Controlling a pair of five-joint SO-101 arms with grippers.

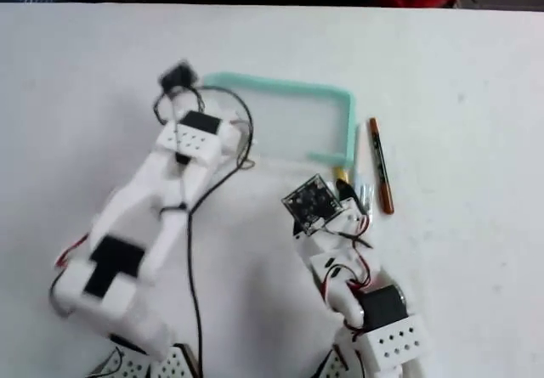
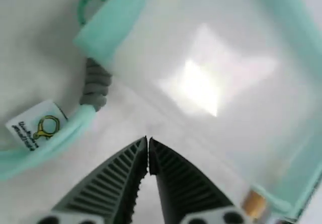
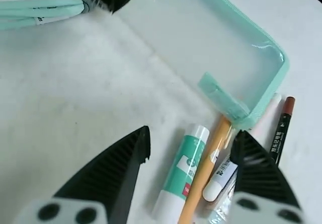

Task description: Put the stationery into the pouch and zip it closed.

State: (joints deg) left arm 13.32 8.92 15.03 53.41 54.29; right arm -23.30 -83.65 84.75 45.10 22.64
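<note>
The clear pouch [image 1: 293, 123] with its mint-green zip edge lies flat at the table's middle. My left gripper [image 2: 148, 146] is shut with nothing in it, its tips at the pouch [image 2: 211, 78] near the end with the green strap [image 2: 55, 133]. My right gripper [image 3: 191, 143] stands open over a glue stick [image 3: 182, 171] and an orange pencil [image 3: 204, 176], next to a white pen [image 3: 251, 143] and a brown pen [image 3: 282, 128]. These lie just outside the pouch's open corner [image 3: 226, 103]. The brown pen [image 1: 380, 166] lies to the right of the pouch.
Black cables [image 1: 191, 251] run across the table between the arms. A white tag [image 2: 35, 126] hangs on the strap. The white table [image 1: 476, 81] stretches bare to the right and at the far left.
</note>
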